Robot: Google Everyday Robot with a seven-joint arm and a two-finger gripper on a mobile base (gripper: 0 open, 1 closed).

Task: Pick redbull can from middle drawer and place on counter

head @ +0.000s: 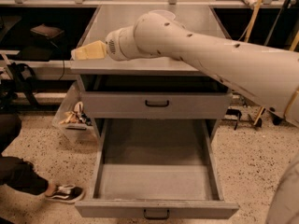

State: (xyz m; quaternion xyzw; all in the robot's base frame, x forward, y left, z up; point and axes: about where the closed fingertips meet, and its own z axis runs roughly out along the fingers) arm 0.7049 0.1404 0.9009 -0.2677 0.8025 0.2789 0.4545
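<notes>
My gripper [88,50] hangs over the counter's front left corner, at the end of my big white arm [210,55], which reaches in from the right. The grey counter [140,15] shows behind and around the arm. The redbull can is hidden, with the arm covering the middle of the counter. The middle drawer [156,178] is pulled fully out below; its flat grey floor is bare and its front panel has a small dark handle [156,213].
A shut drawer [156,104] with a dark handle sits above the open one. A clear plastic bin [74,118] of items stands on the floor at the cabinet's left. A person's leg and shoe [65,192] are at the lower left.
</notes>
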